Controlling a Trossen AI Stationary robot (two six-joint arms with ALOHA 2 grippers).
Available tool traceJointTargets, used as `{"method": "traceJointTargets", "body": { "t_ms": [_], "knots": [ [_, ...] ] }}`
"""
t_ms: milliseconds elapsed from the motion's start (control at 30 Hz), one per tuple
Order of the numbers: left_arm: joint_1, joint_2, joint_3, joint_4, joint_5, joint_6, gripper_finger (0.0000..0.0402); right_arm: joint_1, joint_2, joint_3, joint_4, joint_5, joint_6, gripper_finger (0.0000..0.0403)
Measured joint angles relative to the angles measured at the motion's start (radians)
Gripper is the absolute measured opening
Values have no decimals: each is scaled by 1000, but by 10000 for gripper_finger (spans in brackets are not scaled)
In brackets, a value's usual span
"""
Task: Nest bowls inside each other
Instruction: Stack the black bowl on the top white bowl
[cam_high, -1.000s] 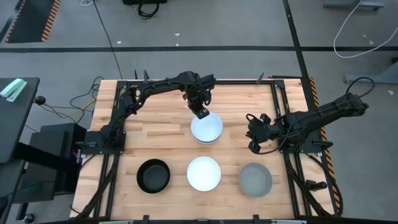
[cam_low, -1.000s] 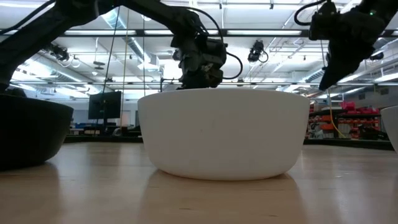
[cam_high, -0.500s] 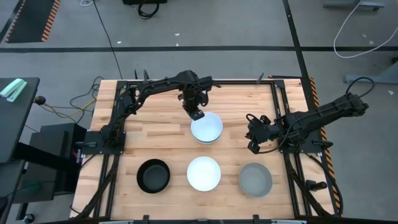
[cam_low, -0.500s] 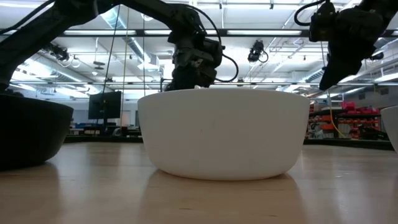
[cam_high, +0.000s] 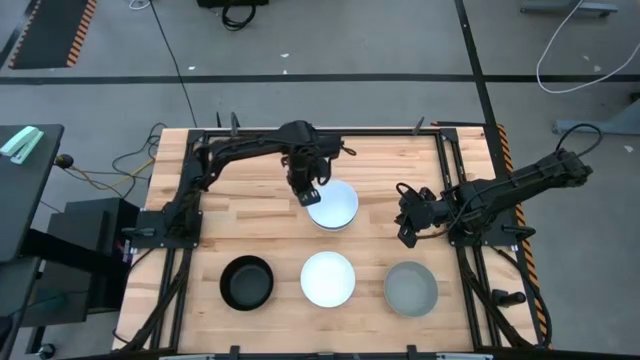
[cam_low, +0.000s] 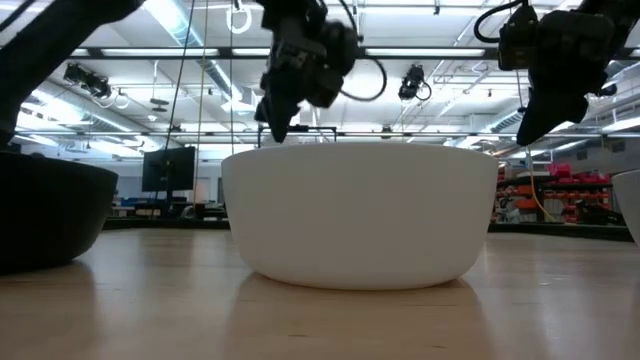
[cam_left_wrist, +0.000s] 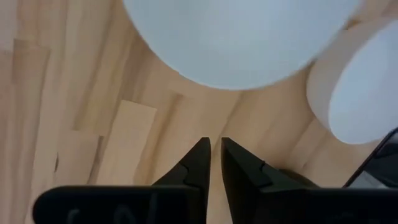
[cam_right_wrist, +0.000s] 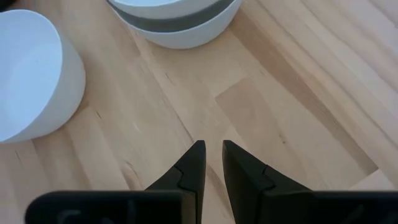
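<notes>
The nested stack (cam_high: 332, 205) stands in the middle of the table (cam_high: 250, 190): a white bowl on top, a dark grey one showing as a band under it in the right wrist view. Near the front edge three single bowls stand in a row: the black bowl (cam_high: 246, 282), the white bowl (cam_high: 328, 278) and the light grey bowl (cam_high: 411, 288).

The left gripper (cam_high: 306, 194) hangs just beside the stack's rim, its fingers almost together and holding nothing. The right gripper (cam_high: 408, 232) waits over bare wood, also narrowly parted and empty.

One risk (only my judgement): so near the rim, the left gripper could knock the stack aside when it moves.
</notes>
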Motion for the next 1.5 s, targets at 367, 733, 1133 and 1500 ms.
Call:
{"method": "traceJointTargets", "body": {
  "t_ms": [367,733,1133,1500],
  "knots": [
    [-190,-176,0,-43,-144,-155,51,65,0,0,0,0,24,61],
    [-432,-284,0,-43,-353,-376,39,76,0,0,0,0,27,61],
    [-605,-289,-98,-41,-441,-557,32,76,0,0,0,0,24,61],
    [-631,-289,-401,-44,-443,-682,36,76,0,0,0,1,-25,61]
  ]
}}
